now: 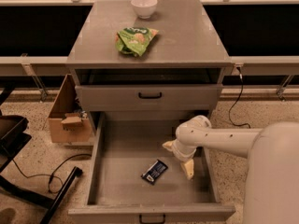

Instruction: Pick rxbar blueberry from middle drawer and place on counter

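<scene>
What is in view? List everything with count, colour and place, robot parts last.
rxbar blueberry: one, dark blue-black, flat on the middle drawer floor.
middle drawer: one, grey, pulled open.
counter: one, grey, cabinet top.
snack bag: one, green, on the counter.
bowl: one, white, at the counter's back edge.
upper drawer: one, grey with black handle, closed.
cardboard box: one, brown, floor left of cabinet.
cables: two, black, floor left and right of cabinet.
arm: one, white, reaching from the right.
gripper: one, yellowish fingers open, inside the middle drawer, right of the bar.
</scene>
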